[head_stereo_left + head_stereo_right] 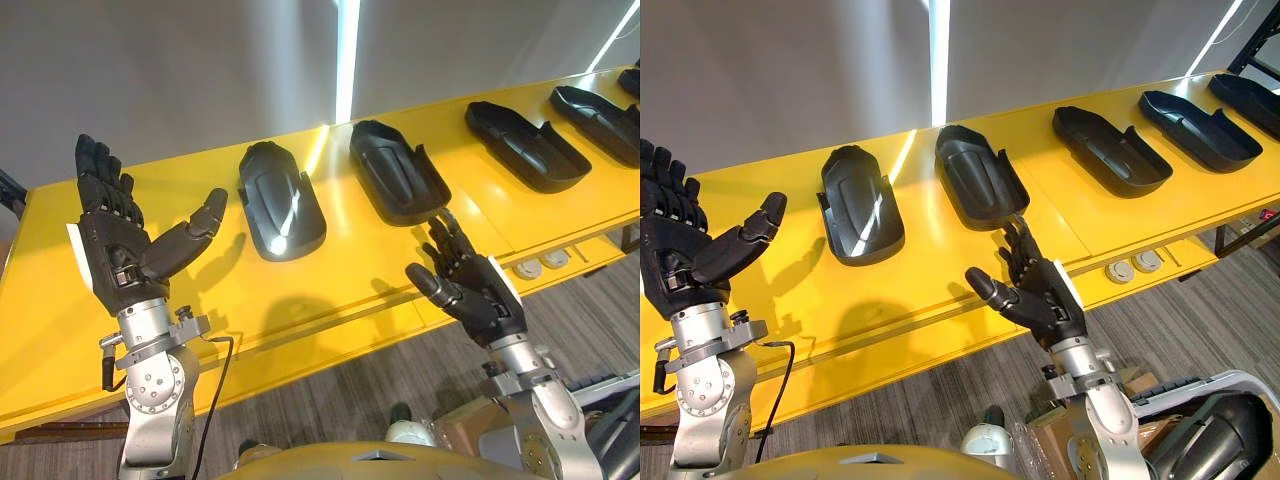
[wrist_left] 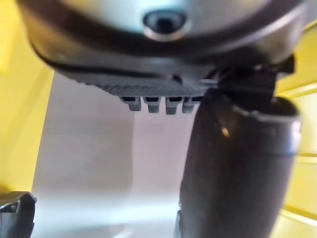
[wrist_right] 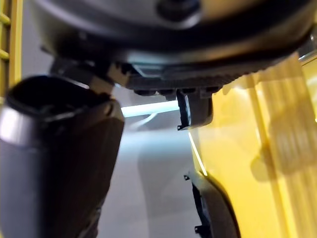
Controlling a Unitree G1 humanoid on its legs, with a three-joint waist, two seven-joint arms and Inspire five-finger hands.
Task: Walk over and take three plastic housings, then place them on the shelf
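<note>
Several black plastic housings lie in a row on a long yellow table [image 1: 360, 270]. The nearest housing [image 1: 280, 200] rests hollow side up, with the second one [image 1: 398, 170] to its right, hollow side up. A third housing [image 1: 525, 143] lies further right. My left hand [image 1: 120, 235] is raised over the table's left part, open, fingers straight and thumb out, holding nothing. My right hand [image 1: 470, 285] hovers open at the table's front edge, just in front of the second housing, also without a load. An edge of a housing [image 3: 213, 208] shows past my right hand's thumb.
More housings [image 1: 600, 120] continue toward the far right end of the table. Two round sockets [image 1: 540, 265] sit in the table's front ledge to the right of my right hand. Grey wood-pattern floor [image 1: 330, 390] lies below the table edge. A grey wall stands behind.
</note>
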